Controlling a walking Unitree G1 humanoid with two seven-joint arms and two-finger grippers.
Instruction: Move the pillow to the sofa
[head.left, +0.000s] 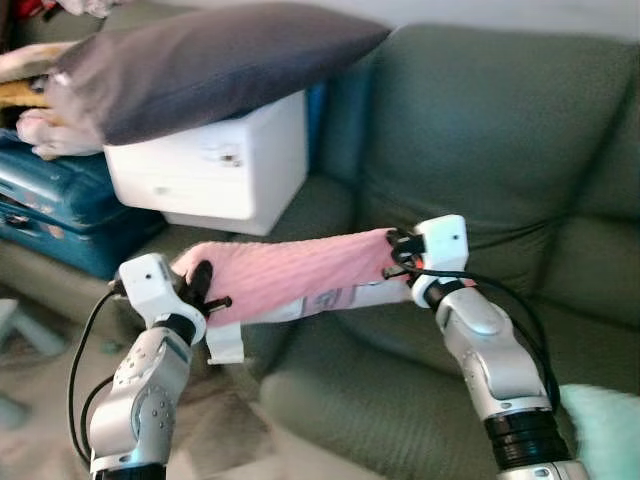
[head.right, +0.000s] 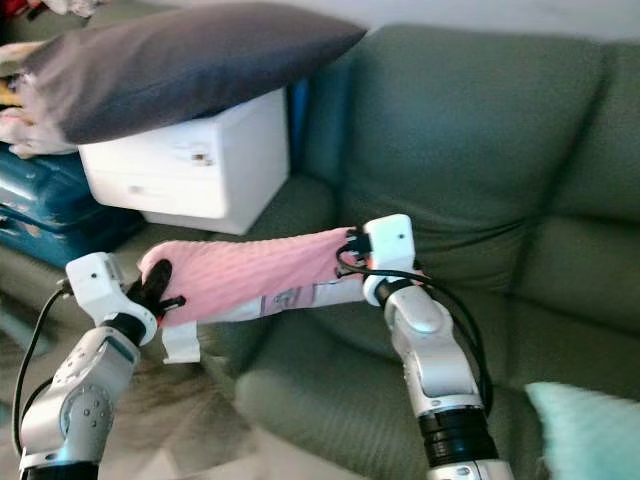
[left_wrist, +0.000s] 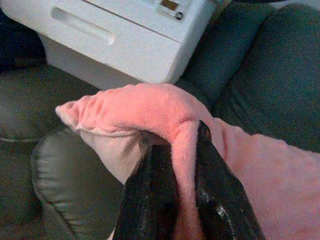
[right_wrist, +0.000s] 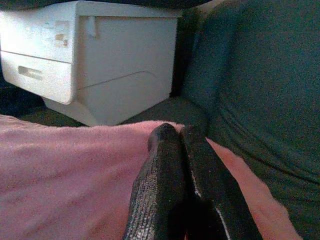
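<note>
Suitcase (head.left: 60, 205), blue, at far left, lying flat beside the sofa (head.left: 480, 150). Above it, grey cushion (head.left: 210, 60) resting tilted on top of a white cabinet (head.left: 215, 165), overhanging toward the suitcase. Cabinet standing on the sofa seat at its left end, drawer handle and small label visible on the front.

Lower left: left gripper (head.left: 203, 285), pinched onto the left end of the pillow (head.left: 290, 275), a fold of pink fabric caught between the two black fingers (left_wrist: 150, 200). Seen from the left wrist, bunched pink corner and paler underside hanging over the rounded green seat edge.

Pillow: pink, long, held up in the air between the two grippers, stretched roughly level, above the front of the sofa seat and not touching it. White tag (head.left: 226, 343) dangling from its lower left edge; pale underside with a small printed label showing along the bottom.

Right end: right gripper (head.left: 398, 255), closed on the pillow's right edge, fingers pressed tight together with pink fabric beneath them in the right wrist view. Black cable looping from that wrist down along the silver forearm.

Behind and right: dark green backrest, creased. Bottom right corner: pale mint cushion (head.left: 605, 430), partly cut off by the frame, lying on the sofa seat.
</note>
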